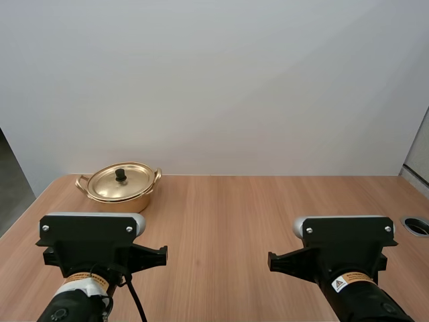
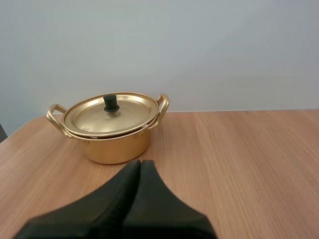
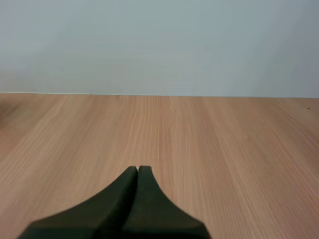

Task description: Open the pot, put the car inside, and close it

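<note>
So the gold pot (image 1: 119, 191) sits at the far left of the wooden desk (image 1: 228, 221), close to the back edge, upright, with its lid (image 1: 123, 181) on. The lid sits on the rim with its black knob (image 1: 120, 175) sticking up in the middle, and there's a loop handle on each side of the pot. Both arms are at the near edge, well apart from each other. The left one is roughly in line with the pot but well short of it. The left gripper (image 2: 140, 163) is fully closed, fingers pressed together into one dark wedge with nothing between them. It points at the pot from the near side without touching it. The right gripper (image 3: 138, 169) is the same deal, closed tight on nothing, over the wood on the right half of the desk. There's also a round opening (image 1: 417, 225) in the desk by the right edge.
</note>
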Robot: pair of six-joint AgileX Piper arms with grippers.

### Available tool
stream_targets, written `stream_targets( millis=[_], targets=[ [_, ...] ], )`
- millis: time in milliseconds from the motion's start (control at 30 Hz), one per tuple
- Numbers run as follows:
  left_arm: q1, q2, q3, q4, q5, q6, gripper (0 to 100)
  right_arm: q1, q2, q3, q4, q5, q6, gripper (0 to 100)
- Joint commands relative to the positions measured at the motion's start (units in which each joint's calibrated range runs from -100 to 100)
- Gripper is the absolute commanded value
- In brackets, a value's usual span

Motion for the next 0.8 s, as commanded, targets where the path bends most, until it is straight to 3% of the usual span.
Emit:
stream_targets(
  millis=[0,233,767],
  targets=[
    [0.00,-0.05,0.00,0.01,-0.07,0.02,0,1.90,-0.06,0.00,0.03,-0.11,0.04,0],
    [0.00,-0.05,0.00,0.01,-0.07,0.02,0,5.76,-0.25,0.00,0.03,-0.11,0.04,0],
    [0.00,-0.05,0.00,0.01,-0.31,0.02,0,5.88,-0.25,0.00,0.03,-0.28,0.04,0]
  ],
)
